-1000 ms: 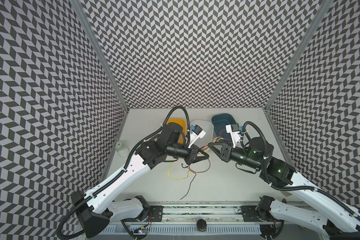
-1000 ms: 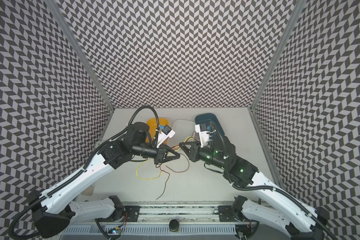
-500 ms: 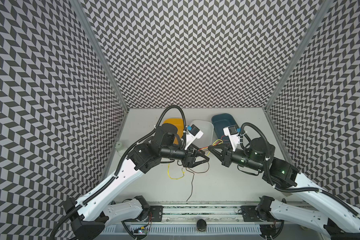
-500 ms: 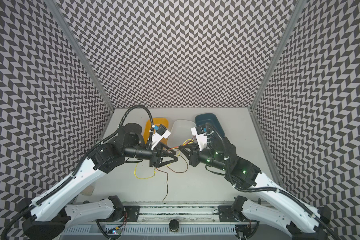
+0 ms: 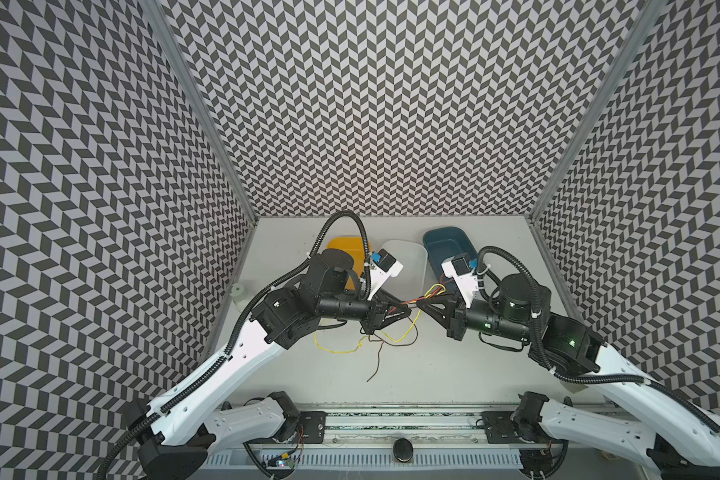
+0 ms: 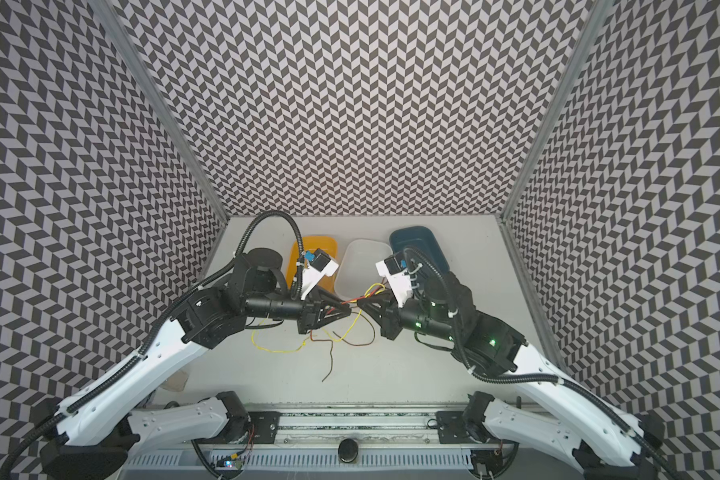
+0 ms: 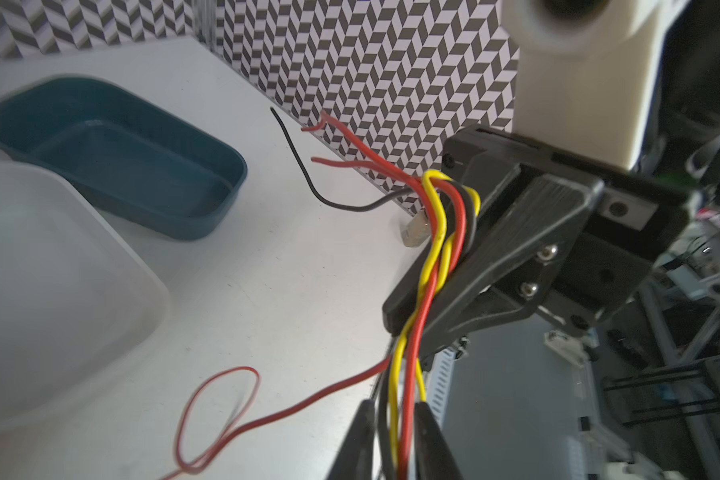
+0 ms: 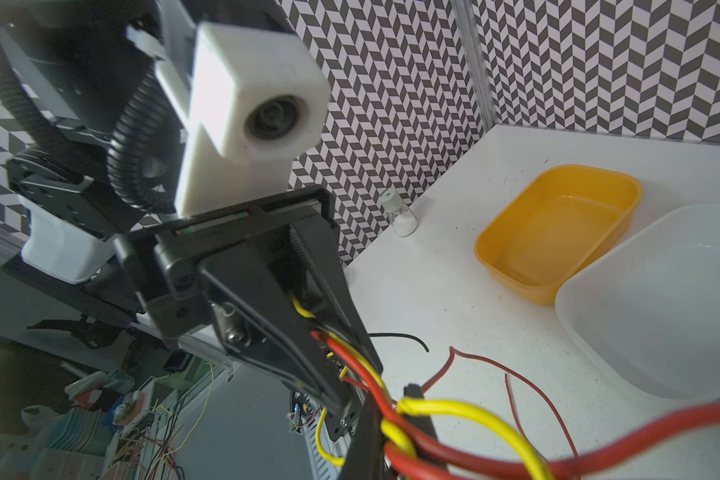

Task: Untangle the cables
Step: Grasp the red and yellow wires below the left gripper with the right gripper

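Left claw point(image 5: 408, 306), spread a moment ago, now pinches the twisted cables point(image 7: 433, 266) just beside the right claw point(image 5: 422, 305), which clamps them too, above the surface point(image 5: 454, 374); best to pull apart slowly so the twist loosens, not tightens.

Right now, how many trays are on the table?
3, in a row at the back: orange tray on the left, partly behind the left arm; clear tray in the middle; teal tray on the right. None seems hidden.
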Robot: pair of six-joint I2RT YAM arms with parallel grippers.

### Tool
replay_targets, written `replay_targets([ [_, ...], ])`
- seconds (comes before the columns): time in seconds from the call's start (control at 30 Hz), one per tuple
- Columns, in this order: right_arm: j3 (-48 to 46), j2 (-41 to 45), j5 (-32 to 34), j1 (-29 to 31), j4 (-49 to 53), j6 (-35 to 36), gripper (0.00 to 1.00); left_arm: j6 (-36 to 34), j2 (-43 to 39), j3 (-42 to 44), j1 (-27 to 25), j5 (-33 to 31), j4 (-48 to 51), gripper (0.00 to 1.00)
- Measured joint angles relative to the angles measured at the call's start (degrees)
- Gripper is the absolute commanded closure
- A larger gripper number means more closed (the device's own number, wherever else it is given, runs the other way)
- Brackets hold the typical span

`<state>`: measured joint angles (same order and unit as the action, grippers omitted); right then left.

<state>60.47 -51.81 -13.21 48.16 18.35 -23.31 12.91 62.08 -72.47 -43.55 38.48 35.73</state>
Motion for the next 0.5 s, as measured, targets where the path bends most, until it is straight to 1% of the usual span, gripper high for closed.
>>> replay_targets([
  [0.1, 0.0, 0.11, 0.17, -0.07, 1.14, 0.9, 0.87, -0.2, 0.02, 0.0, 0.02, -0.61, 0.72, 1.0],
  [0.13, -0.09, 0.22, 0.76, -0.13, 1.75, 1.03, 0.84, -0.15, -0.04, 0.0, 0.02, -0.87, 0.83, 1.0],
  [0.17, -0.33, 0.44, 1.42, -0.33, 2.19, 1.16, 0.78, 0.02, -0.2, 0.0, 0.02, -1.29, 1.01, 1.0],
  [0.23, -1.14, 1.44, 2.73, -0.79, 2.89, 1.7, 0.74, 0.5, -0.9, 0.13, 0.24, -2.58, 1.75, 1.0],
  [0.27, -1.68, 2.14, 3.19, -0.96, 2.99, 1.84, 0.73, 0.72, -1.38, 0.2, 0.5, -3.17, 2.14, 1.0],
  [0.4, -3.28, 3.72, 3.87, -1.27, 2.64, 1.81, 0.75, 1.62, -2.82, 0.22, 0.87, -4.2, 2.16, 1.0],
  [0.43, -3.65, 3.74, 3.82, -1.25, 2.36, 1.73, 0.73, 2.05, -2.99, 0.24, 0.87, -4.2, 1.99, 1.0],
  [0.5, -4.66, 3.72, 3.37, -1.27, 1.14, 1.22, 0.67, 2.62, -3.06, 0.5, 0.87, -4.15, 1.49, 1.0],
])
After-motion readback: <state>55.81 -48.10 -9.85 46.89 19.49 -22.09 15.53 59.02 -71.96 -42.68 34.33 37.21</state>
